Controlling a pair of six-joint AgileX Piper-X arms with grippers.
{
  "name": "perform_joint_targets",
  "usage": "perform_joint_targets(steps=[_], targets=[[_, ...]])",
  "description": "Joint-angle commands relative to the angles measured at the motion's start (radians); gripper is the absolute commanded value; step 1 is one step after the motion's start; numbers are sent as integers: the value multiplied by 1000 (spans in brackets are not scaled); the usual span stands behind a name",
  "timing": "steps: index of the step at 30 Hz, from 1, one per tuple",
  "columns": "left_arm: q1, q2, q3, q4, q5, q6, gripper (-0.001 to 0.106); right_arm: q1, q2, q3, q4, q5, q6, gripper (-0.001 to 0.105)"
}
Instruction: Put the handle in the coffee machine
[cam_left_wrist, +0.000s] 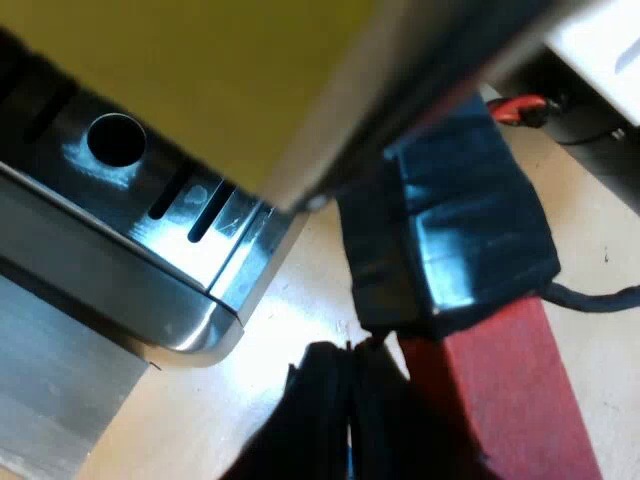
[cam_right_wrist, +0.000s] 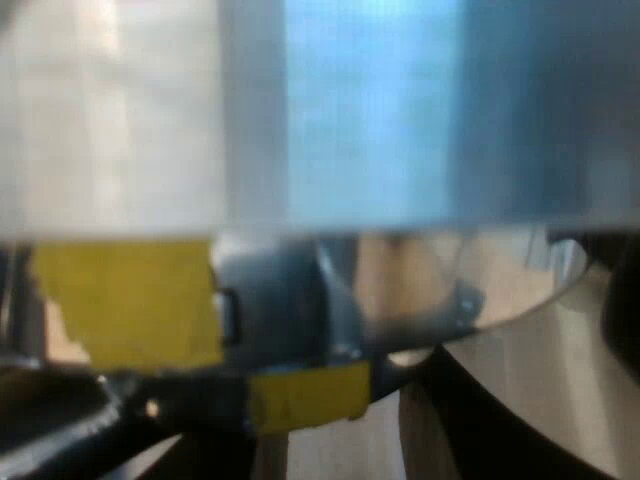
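Judging handle (cam_left_wrist: 455, 230) stiff, head-heavy: grip dark shaft by red end (cam_left_wrist: 510, 400); left end effector (cam_left_wrist: 350, 410) narrow, nearly closed beside it, near machine's drip tray (cam_left_wrist: 150, 230); right end effector (cam_right_wrist: 100, 415) cannot tell.

Matte black on the left claw (cam_left_wrist: 350, 375). Right beside it the handle (cam_left_wrist: 460, 220) is glossy black, running into a dull brick-red end (cam_left_wrist: 515, 400). Beyond the claw, the espresso machine (cam_left_wrist: 110, 265) gleams polished silver, its tray top near-black with darker slots and one round hole. Above that is a yellow surface (cam_left_wrist: 200, 60), flat and plain. The worktop (cam_left_wrist: 290, 300) under the claw is pale cream. On the right wrist view, a metal face (cam_right_wrist: 370, 110) shades from silver to pale blue, with yellow patches (cam_right_wrist: 130, 300) below it.
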Motion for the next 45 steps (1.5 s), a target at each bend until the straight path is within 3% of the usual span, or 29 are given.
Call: perform_joint_targets(steps=[1, 9, 13, 23, 25, 31, 35, 40, 42, 45], targets=[[-15, -27, 2, 20, 48, -16, 1, 0, -25, -27, -68, -9, 4, 32], [-15, -34, 10, 22, 48, -16, 1, 8, -73, 36, -2, 6, 65, 32], [-26, -34, 10, 19, 48, -19, 1, 8, -128, 113, 60, -47, 123, 32], [-72, -47, 10, 15, 46, -75, 0, 8, -241, 223, 202, -150, 161, 32], [-72, -58, 10, 13, 46, -91, 0, 8, -298, 289, 226, -218, 172, 32], [-72, -92, 10, -16, 41, -133, 0, 8, -414, 373, 304, -270, 176, 32], [-72, -95, 10, -28, 41, -166, 0, 8, -497, 424, 370, -360, 188, 32], [-72, -100, 10, -23, 41, -175, 0, 8, -613, 477, 478, -482, 272, 32], [-72, -107, 14, -23, 41, -180, 0, 8, -690, 505, 552, -603, 326, 32], [-72, -122, 31, -23, 41, -188, 0, 8, -760, 516, 633, -670, 363, 32]])
